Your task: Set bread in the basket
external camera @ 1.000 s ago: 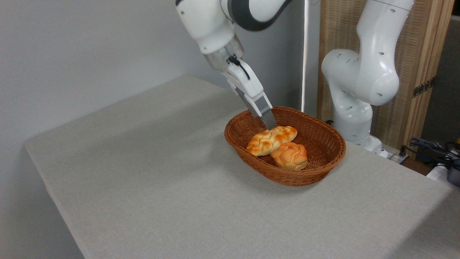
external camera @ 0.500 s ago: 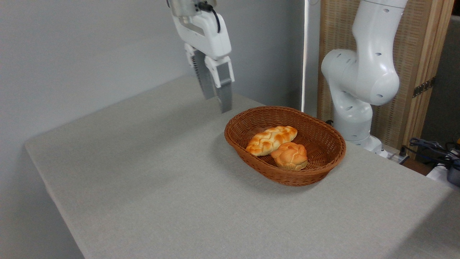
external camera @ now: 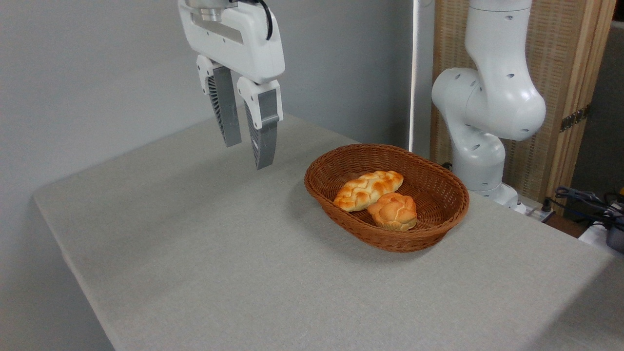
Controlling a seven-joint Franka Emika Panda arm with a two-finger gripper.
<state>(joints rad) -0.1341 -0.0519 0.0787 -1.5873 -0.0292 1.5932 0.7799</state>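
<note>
Grey cloth covers the desk (external camera: 219, 253), and its left half carries nothing that shows. Above the rear left part of the desk, near the back edge, the end effector (external camera: 246, 153) hangs in the air with its two ribbed fingers (external camera: 225, 109) pointing down. There is a wide gap between them and nothing in it; it holds nothing and touches nothing.

To the right, near the back right edge of the desk, sits the basket (external camera: 438, 229), an oval of brown wicker with low sloping sides. The bread (external camera: 368, 189) lies inside it, a braided loaf with a golden-orange crust, resting on the basket floor towards the left and rear wall. Just beside it, touching or nearly so, lies a small round bun (external camera: 393, 211), nearer the front wall.

Behind the basket stands the white base of the arm (external camera: 487, 122), in front of a wooden panel (external camera: 570, 73).

As I judge it, the task is done: the loaf is fully within the basket, free of the end effector, and the end effector is well apart from both. Nothing seems left but for the arm to stay clear.

No brand, label or writing can be read anywhere.
</note>
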